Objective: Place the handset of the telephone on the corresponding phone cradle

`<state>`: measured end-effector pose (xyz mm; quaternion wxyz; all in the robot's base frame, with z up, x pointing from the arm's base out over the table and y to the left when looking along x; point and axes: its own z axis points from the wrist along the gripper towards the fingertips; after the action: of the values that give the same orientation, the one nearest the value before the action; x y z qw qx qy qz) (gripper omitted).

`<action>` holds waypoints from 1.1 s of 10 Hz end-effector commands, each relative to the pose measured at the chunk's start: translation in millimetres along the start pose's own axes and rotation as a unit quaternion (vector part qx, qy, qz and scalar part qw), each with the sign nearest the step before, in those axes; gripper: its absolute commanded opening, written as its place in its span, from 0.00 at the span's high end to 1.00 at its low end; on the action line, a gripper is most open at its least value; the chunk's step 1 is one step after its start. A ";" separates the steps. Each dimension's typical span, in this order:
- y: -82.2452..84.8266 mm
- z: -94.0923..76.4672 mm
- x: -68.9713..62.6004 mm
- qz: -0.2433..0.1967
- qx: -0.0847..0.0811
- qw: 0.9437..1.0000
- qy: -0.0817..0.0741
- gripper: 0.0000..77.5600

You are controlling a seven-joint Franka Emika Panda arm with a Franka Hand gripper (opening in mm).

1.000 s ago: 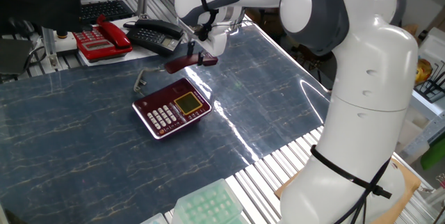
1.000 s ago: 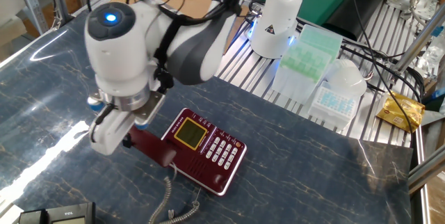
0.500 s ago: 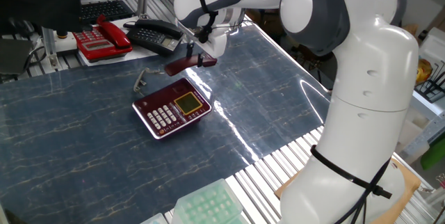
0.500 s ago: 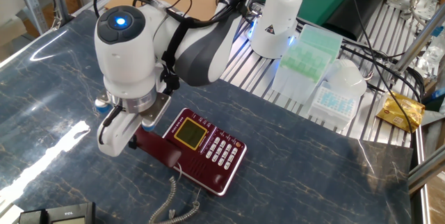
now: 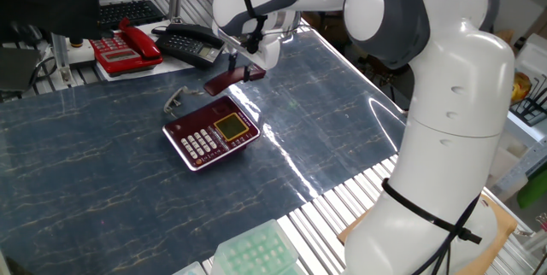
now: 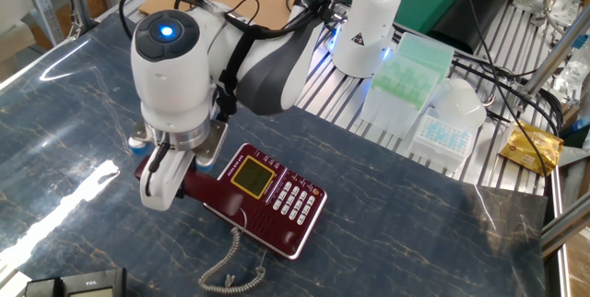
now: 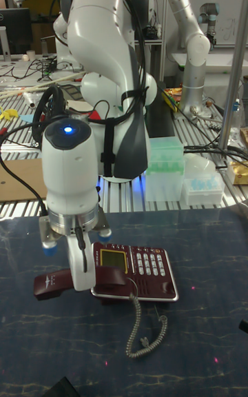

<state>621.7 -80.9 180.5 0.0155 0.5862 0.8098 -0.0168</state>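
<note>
The gripper point(image 7: 81, 274) is clamped on the handset point(image 7: 58, 282), holding the maroon bar in the air just beside the telephone point(image 6: 269, 200) — over the long edge where the phone cradle point(image 7: 110, 277) runs, though whether it touches the rest is hard to tell. The grey coiled cord point(image 7: 142, 331) trails onto the blue table point(image 5: 102, 181). At the table's far end sit a bright red phone point(image 5: 126, 46) and a black phone point(image 5: 190, 43) — well apart from it.
</note>
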 end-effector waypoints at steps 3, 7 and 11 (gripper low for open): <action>0.6 -2.5 0.3 0.015 -0.001 1.000 -0.012 0.98; -0.2 -11.6 14.9 0.029 -0.001 1.000 -0.010 0.98; -6.6 -24.7 39.2 0.044 -0.001 0.999 -0.007 0.98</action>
<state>605.8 -48.3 199.0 0.0220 0.6188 0.7850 -0.0215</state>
